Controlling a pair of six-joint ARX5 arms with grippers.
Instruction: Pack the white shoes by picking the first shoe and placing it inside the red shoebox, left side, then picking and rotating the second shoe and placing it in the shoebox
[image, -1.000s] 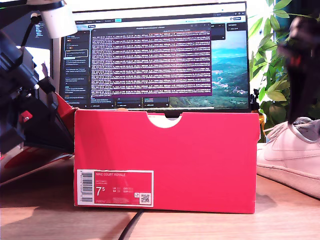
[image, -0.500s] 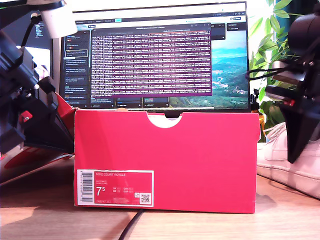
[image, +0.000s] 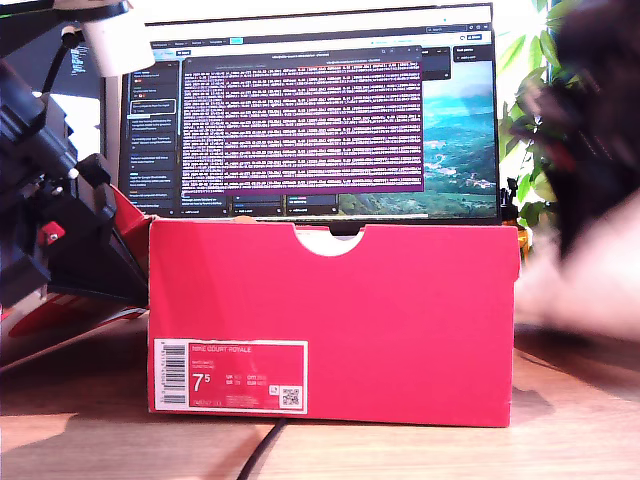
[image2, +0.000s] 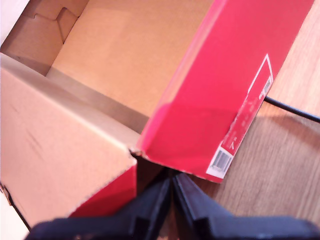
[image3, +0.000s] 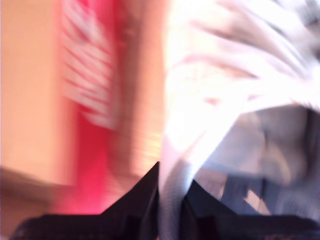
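Blurred, my second gripper (image3: 170, 200) pinches a white shoe (image3: 220, 100) – jaws clamped on its edge. My first gripper (image2: 172, 200) – jaws closed, empty – hangs by the red shoebox (image2: 220, 95).

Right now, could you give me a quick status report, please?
My first gripper shut, empty, beside the red shoebox. My second gripper clamped on a white shoe, moving. Box interior empty where visible.

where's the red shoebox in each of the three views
Exterior view: red shoebox fills the centre, standing on the wooden table.
First wrist view: open box seen from above, nothing in the part of the inside that shows.
Second wrist view: a blurred red strip.
Shared landmark in the first two: its white label.
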